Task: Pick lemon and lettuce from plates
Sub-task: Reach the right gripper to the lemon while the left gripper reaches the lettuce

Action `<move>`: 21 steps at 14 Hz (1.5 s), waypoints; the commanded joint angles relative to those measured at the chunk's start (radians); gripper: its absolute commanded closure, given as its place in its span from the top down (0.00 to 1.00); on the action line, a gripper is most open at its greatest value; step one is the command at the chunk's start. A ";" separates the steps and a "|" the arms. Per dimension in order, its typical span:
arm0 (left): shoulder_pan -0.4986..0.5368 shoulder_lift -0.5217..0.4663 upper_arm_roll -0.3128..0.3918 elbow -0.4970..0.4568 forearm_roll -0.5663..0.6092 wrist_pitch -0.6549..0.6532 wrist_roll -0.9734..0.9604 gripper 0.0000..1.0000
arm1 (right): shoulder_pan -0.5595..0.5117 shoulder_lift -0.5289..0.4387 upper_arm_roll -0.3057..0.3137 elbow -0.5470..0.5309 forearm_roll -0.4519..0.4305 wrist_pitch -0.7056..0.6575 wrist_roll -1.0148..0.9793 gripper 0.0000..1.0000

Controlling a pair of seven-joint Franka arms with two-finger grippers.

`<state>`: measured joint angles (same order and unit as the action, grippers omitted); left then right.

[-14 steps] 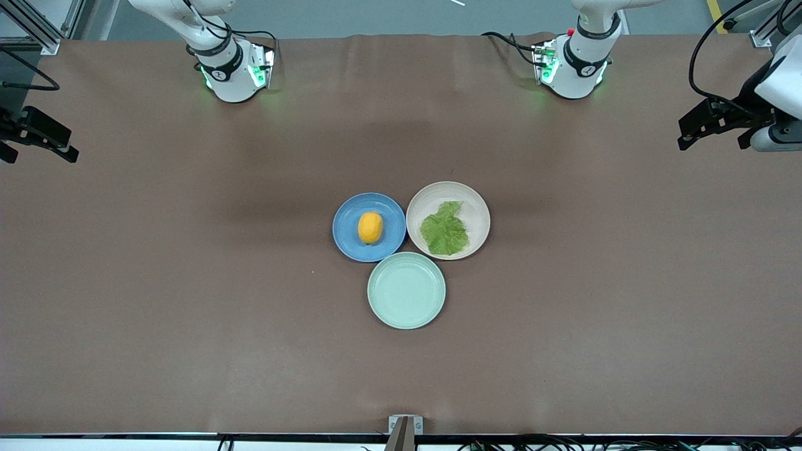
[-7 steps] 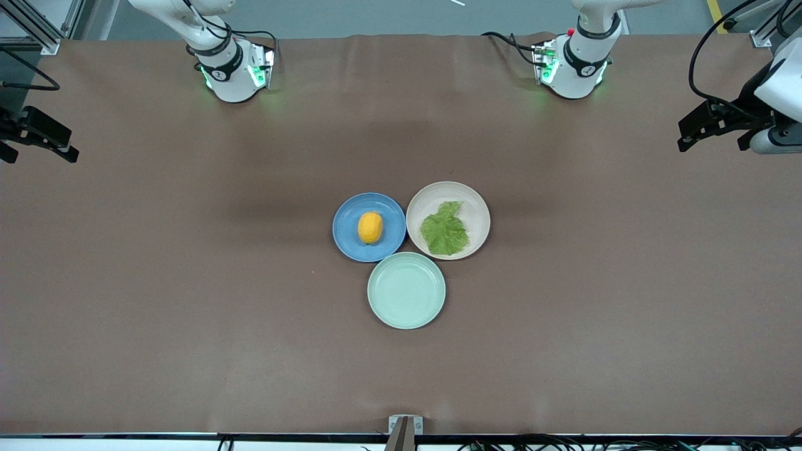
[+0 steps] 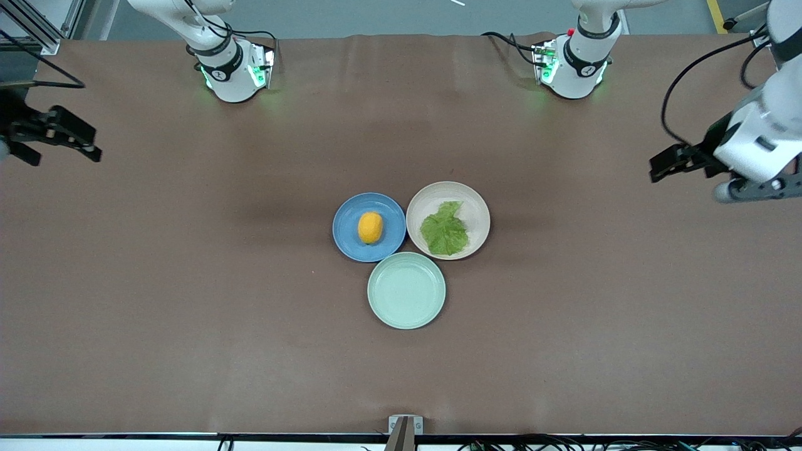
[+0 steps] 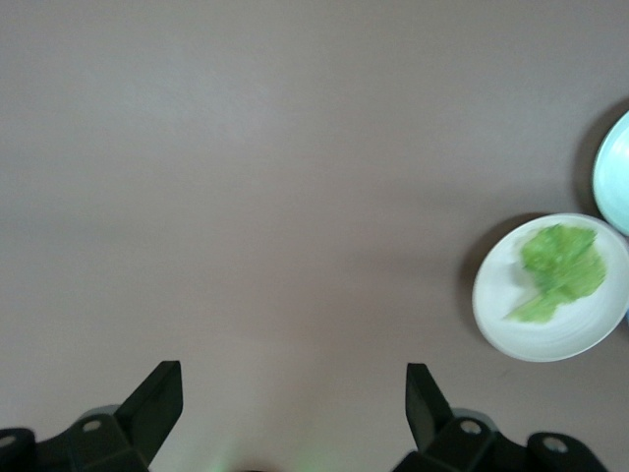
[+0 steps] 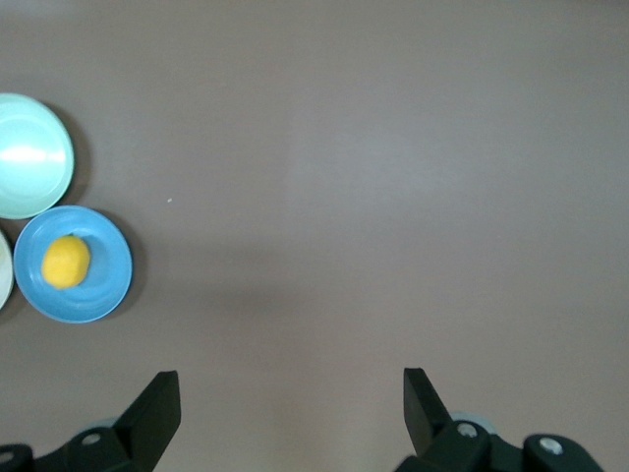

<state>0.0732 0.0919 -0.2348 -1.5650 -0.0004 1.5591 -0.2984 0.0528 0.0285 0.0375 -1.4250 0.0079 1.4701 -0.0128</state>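
1. I see the lemon [image 3: 370,227] lying on the blue plate [image 3: 351,241], about in its middle. The right wrist view shows the same: the lemon [image 5: 66,262] sits on the blue plate [image 5: 103,290].
2. The lettuce [image 3: 445,229] lies flat on the beige plate [image 3: 478,213], and it reaches toward the rim that is nearer to the front camera. In the left wrist view the lettuce [image 4: 557,267] is on the beige plate [image 4: 511,324] too.
3. The two plates stand side by side with their rims touching or almost touching; the blue one is toward the right arm's end of the table [image 3: 188,282].
4. A mint-green plate [image 3: 406,290] stands nearer to the front camera than both, and it touches them. Nothing lies in it.
5. My left gripper [image 3: 663,168] is over bare table at the left arm's end, well apart from the plates. Its fingers [image 4: 157,398] are spread wide and hold nothing.
6. My right gripper [image 3: 78,139] is over bare table at the right arm's end, also well apart from the plates. Its fingers [image 5: 157,408] are spread wide as well, with nothing between them.
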 commanded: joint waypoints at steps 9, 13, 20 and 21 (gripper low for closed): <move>-0.252 0.196 -0.075 -0.227 -0.046 0.464 -0.822 1.00 | 0.421 0.172 -0.001 -0.015 -0.078 0.061 0.238 1.00; -0.354 0.302 -0.074 -0.248 -0.038 0.611 -1.085 0.83 | 0.550 0.280 0.002 -0.046 -0.049 0.174 0.458 1.00; -0.434 0.457 -0.072 -0.265 -0.038 0.765 -1.377 0.74 | 0.628 0.437 0.002 -0.201 0.006 0.533 0.660 1.00; -0.434 0.475 -0.072 -0.265 -0.038 0.769 -1.389 0.73 | 0.625 0.467 0.002 -0.201 0.006 0.562 0.660 1.00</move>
<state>-0.3457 0.5412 -0.3123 -1.8318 -0.0398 2.3055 -1.6462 0.6779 0.4617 0.0481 -1.6181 -0.0008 1.9893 0.6243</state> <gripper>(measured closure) 0.260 0.000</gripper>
